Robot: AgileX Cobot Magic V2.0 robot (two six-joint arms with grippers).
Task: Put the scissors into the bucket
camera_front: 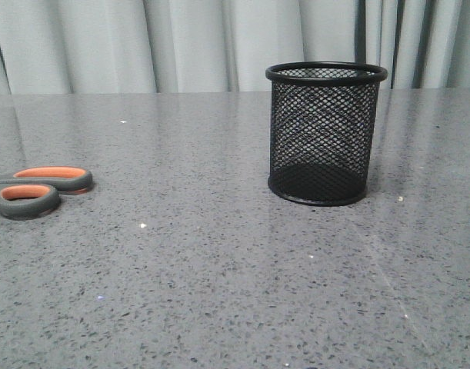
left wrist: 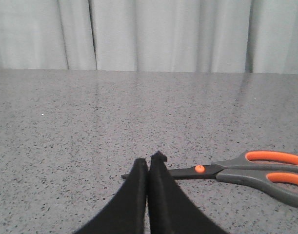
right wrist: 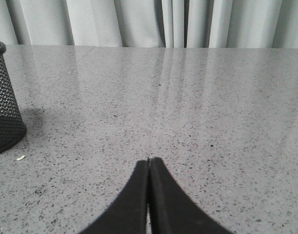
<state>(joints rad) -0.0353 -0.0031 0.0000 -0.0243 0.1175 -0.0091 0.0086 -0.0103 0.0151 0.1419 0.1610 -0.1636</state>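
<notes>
Lying flat at the far-left edge of the front view, scissors (camera_front: 36,190) with grey handles lined in orange, handle loops pointing right toward the table's middle, blades cut off by the frame edge. Seen from the left wrist, same scissors (left wrist: 246,173) stretched across the speckled grey tabletop (camera_front: 219,292), long axis running crosswise to the fingers, orange pivot dot just past the fingertips, dark blade tips disappearing behind them, handles trailing off to one side. Left gripper (left wrist: 149,163) pressed closed, pads together with no gap, holding nothing, low over the table and just short of the blades; hard to tell whether touching them. Clearly the nearer arm for the pickup, judging by that closeness. Probably called for next: spreading the fingers and settling across the blades or pivot, since the closed tips cannot straddle the scissors as they stand.

Further right, black wire-mesh bucket (camera_front: 325,134) standing upright on the table, open mouth up, nothing inside, well apart from the scissors. In the right wrist view, bucket (right wrist: 5,105) at the picture's edge, off to one side of the right gripper (right wrist: 149,161), likewise closed tight and empty over bare table. Task not yet begun, by the look of things: scissors on the table, bucket unfilled.
</notes>
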